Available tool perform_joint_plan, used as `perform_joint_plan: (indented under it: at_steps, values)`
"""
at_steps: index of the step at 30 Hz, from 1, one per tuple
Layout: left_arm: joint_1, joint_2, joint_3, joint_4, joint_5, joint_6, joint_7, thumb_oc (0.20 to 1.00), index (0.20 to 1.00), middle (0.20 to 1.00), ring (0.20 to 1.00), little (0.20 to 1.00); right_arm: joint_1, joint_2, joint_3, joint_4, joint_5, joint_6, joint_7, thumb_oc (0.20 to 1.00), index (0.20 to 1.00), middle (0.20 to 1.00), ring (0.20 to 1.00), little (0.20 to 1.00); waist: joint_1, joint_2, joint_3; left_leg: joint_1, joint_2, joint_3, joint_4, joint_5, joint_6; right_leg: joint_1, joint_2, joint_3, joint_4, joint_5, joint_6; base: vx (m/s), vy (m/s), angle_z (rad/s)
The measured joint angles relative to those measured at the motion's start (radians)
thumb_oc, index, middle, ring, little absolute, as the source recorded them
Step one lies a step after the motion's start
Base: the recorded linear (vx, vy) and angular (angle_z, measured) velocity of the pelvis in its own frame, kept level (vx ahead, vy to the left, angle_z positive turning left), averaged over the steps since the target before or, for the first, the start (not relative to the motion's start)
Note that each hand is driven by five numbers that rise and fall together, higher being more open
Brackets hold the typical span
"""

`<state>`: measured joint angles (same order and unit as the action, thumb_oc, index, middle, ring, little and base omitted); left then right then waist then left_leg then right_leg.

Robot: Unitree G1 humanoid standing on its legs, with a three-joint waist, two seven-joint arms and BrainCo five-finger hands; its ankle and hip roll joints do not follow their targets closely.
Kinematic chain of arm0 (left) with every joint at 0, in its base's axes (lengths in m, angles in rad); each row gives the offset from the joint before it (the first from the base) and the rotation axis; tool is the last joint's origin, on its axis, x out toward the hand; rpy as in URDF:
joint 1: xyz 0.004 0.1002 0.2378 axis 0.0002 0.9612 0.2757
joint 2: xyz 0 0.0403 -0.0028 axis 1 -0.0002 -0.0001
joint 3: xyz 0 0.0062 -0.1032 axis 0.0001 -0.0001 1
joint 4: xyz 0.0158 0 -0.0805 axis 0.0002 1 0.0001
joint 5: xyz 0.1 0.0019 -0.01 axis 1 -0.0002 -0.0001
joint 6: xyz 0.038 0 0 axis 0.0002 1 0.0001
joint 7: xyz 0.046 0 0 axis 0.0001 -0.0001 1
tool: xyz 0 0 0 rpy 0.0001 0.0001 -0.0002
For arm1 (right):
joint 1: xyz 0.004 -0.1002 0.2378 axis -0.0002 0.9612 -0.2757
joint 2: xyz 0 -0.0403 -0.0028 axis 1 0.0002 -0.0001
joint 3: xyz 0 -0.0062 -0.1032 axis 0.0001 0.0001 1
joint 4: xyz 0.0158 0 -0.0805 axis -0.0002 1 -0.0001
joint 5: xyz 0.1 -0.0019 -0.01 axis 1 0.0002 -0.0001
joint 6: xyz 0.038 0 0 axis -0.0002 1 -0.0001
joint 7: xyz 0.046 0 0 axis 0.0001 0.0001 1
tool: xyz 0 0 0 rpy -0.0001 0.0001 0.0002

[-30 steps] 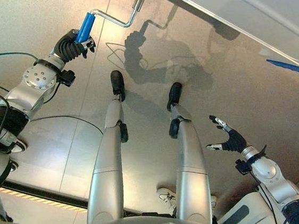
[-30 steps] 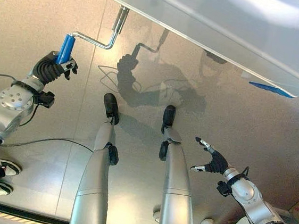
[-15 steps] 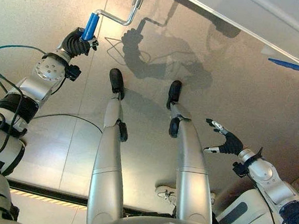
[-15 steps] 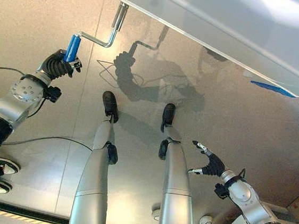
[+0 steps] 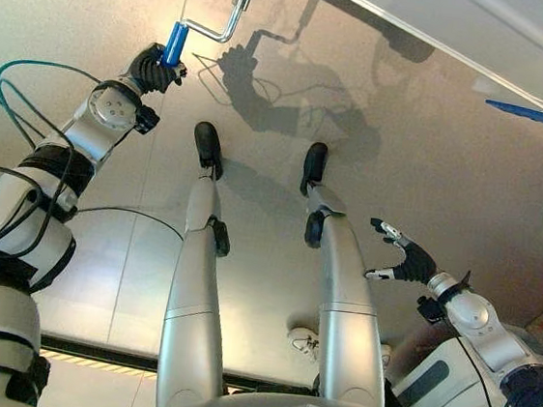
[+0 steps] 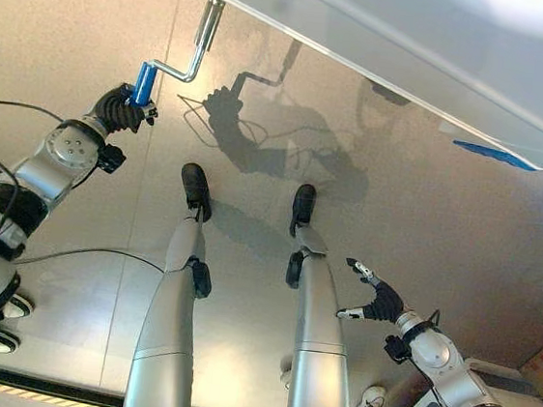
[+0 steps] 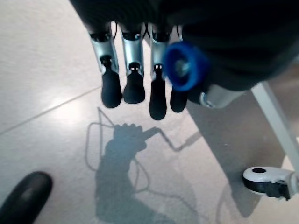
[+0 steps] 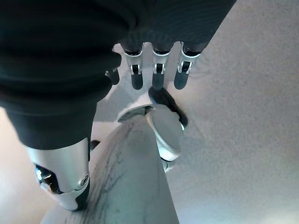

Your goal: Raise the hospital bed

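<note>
Right hand [image 5: 411, 264] hung low over floor [image 5: 431, 162], fingers spread, holding nothing | left hand [image 5: 152, 70] was curled round crank [image 5: 213, 24] by its blue grip [image 5: 176, 43] | wrist view alone showed caster [image 7: 270, 181] | bed [image 6: 442, 56] beyond.

Your right hand [image 8: 154, 70] hangs over the pale grey floor [image 8: 243, 135], holding nothing. You see its silver, dark-tipped fingers [image 8: 136, 77] straight in a row, with the thumb [image 8: 70, 186] apart from them and clear of the floor.
</note>
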<state>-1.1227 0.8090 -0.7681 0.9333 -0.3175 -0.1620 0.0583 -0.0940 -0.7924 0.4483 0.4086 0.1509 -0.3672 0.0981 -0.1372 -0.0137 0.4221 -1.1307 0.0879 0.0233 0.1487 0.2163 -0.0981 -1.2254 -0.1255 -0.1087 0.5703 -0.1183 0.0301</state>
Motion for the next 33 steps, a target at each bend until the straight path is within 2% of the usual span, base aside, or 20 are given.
perform_joint_plan:
  at_steps: [4,13,33]
  values:
    - [-0.03,-0.01,-0.032,0.044,0.03,0.013,0.0,0.2,0.2,0.2,0.2,0.2,-0.005,0.01,0.001,0.004,0.003,0.0,0.001,1.0,1.0,1.0,1.0,1.0,-0.014,0.0,0.0,0.001,-0.001,0.001,0.005,0.0,0.0,0.0,-0.001,0.006,0.006,0.0,0.0,0.0,0.0,0.0]
    - [-0.058,-0.035,-0.044,0.09,0.068,0.021,0.0,0.2,0.2,0.2,0.2,0.2,-0.008,0.022,0.001,0.03,0.023,0.0,0.004,1.0,1.0,1.0,1.0,1.0,-0.011,0.0,0.0,0.001,-0.001,0.005,0.013,0.0,0.0,-0.007,0.0,0.013,0.019,0.001,-0.002,0.0,0.0,0.0]
    - [-0.077,-0.172,-0.057,0.119,0.073,0.06,0.013,0.2,0.2,0.2,0.2,0.2,-0.043,0.02,0.027,0.04,0.039,0.0,0.003,1.0,1.0,1.0,1.0,1.0,-0.01,-0.001,0.0,-0.017,-0.004,0.019,0.013,0.001,0.002,-0.033,-0.002,0.021,0.026,0.001,-0.002,0.0,0.0,0.0]
